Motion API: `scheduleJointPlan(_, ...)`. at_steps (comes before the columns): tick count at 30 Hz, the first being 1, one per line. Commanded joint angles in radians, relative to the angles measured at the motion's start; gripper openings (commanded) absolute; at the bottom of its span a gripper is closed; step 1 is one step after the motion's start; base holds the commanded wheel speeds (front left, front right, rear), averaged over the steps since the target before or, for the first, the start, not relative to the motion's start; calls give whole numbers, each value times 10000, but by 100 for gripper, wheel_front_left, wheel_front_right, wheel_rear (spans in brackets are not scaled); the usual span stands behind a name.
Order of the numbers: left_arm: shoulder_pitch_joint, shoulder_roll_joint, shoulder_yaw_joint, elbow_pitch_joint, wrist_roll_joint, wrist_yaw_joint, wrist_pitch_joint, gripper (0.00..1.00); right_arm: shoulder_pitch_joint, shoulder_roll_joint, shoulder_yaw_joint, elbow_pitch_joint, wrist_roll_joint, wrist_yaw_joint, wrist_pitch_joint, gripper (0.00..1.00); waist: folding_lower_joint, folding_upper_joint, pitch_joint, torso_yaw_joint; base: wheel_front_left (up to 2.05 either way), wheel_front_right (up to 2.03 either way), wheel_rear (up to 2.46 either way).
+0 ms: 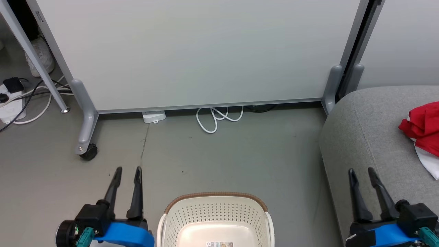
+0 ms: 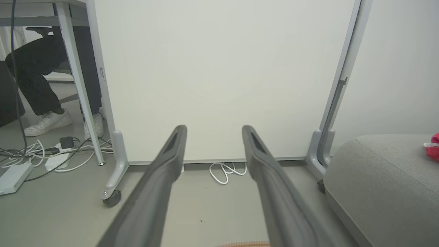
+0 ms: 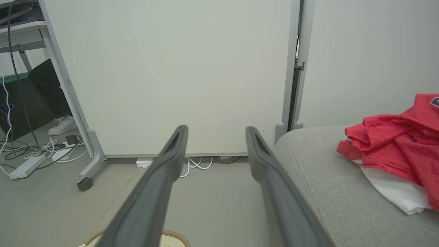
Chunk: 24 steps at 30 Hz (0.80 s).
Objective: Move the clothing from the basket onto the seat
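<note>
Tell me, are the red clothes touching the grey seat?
Touching. The right wrist view shows the clothing lying crumpled right on the seat, with no gap beneath.

The clothing (image 1: 423, 128), bright red fabric over a white panel, lies crumpled in a heap on the light grey seat (image 1: 363, 137). The cream-white perforated basket (image 1: 214, 210) with its brown rim stands upright on the floor, left of the seat and apart from it, its bottom bare.
</note>
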Motion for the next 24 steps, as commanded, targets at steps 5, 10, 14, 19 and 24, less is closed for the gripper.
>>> scheduleJointPlan(5,373,-6,2,419,-84,0,60,0,92,27,-16,452,75,0,63,0,0,-1,0,-3,0,0,0)
scheduleJointPlan(10,288,-6,127,381,-1118,-5,323,0,-36,31,-87,510,1111,0,362,0,0,-1,9,-38,0,0,0)
scheduleJointPlan(14,226,-7,221,343,-1900,-9,520,0,-96,34,-98,509,1908,0,548,0,0,-1,17,-66,0,0,0)
scheduleJointPlan(19,152,-7,333,298,-2828,-14,753,0,-174,37,-111,511,2851,0,769,0,0,-1,26,-100,0,0,0)
scheduleJointPlan(24,83,-8,432,257,-3696,-19,970,0,-255,40,-130,522,3733,1,981,0,0,-1,36,-135,0,0,0)
